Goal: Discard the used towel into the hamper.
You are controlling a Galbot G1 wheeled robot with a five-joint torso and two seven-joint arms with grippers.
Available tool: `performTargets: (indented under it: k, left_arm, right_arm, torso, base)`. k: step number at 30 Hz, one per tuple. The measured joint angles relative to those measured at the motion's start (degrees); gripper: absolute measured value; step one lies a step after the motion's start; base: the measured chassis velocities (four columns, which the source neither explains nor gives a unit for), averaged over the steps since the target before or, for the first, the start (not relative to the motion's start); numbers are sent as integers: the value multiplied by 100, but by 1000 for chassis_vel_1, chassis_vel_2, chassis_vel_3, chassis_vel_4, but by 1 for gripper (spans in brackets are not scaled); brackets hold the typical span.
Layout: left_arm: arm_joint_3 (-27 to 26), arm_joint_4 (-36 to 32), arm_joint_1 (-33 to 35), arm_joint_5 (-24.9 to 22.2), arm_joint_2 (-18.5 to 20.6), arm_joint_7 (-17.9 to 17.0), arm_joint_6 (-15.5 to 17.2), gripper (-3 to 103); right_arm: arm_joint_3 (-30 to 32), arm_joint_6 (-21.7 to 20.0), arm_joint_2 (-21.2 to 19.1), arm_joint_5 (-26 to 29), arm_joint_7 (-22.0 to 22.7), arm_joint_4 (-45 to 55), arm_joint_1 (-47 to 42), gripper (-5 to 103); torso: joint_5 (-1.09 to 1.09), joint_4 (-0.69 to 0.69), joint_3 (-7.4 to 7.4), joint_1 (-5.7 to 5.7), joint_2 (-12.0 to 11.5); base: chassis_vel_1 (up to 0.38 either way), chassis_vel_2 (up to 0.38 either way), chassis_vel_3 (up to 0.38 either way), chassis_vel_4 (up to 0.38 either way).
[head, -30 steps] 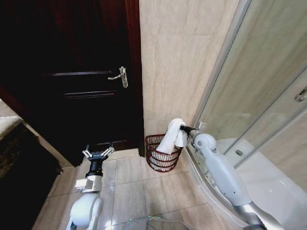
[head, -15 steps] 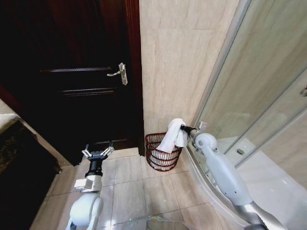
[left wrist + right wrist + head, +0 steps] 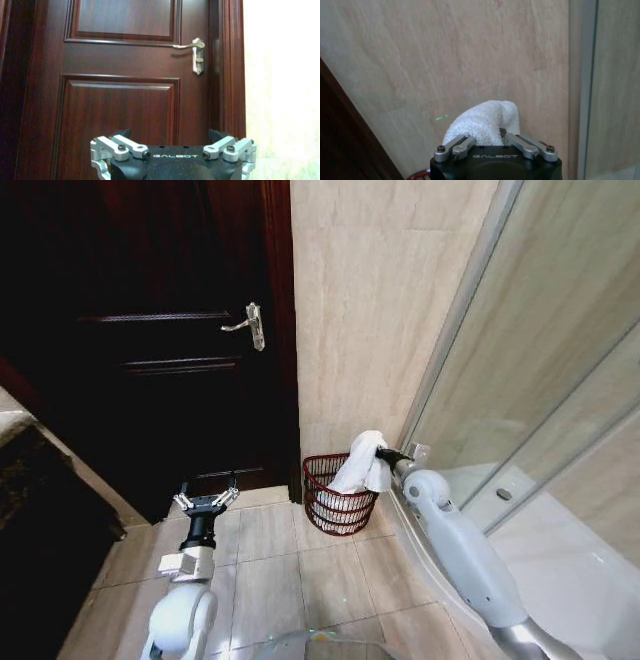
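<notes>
A white towel (image 3: 363, 465) hangs from my right gripper (image 3: 381, 451), which is shut on it above the right rim of the hamper (image 3: 336, 496). The hamper is a dark red wire basket on the floor against the tiled wall, and the towel's lower end droops into its opening. In the right wrist view the towel (image 3: 485, 123) bunches up between the fingers (image 3: 456, 146), with the tiled wall behind. My left gripper (image 3: 205, 501) is held out low over the floor tiles in front of the door, open and holding nothing.
A dark wooden door (image 3: 150, 340) with a silver lever handle (image 3: 247, 323) fills the left. A glass shower enclosure (image 3: 540, 380) with a curved raised base (image 3: 430, 570) stands on the right. Beige floor tiles (image 3: 280, 570) lie between them.
The whole head view has shifted slightly as the camera moved. My right gripper and the towel keep the same place over the hamper. The left arm has not moved.
</notes>
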Motion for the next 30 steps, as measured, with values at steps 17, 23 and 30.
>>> performTargets:
  k: [17,23,30]
  left_arm:
    - [5,-54,78,32,-4,19,-54,100]
    - [-14,-66,110,30,-2,28,-91,100]
    - [-14,-38,113,26,-5,47,-120,100]
  right_arm:
    - [-21,98,23,-174,33,86,-102,9]
    - [-56,120,41,-177,69,86,-89,9]
    - [-85,159,42,-181,96,89,-84,9]
  torso:
    - [-1,0,-261,-179,-439]
    - [-1,0,-329,-223,-551]
    - [-2,0,-440,-290,-730]
  base:
    - [0,0,0,0]
    - [0,0,0,0]
    - [60,66,-68,-72]
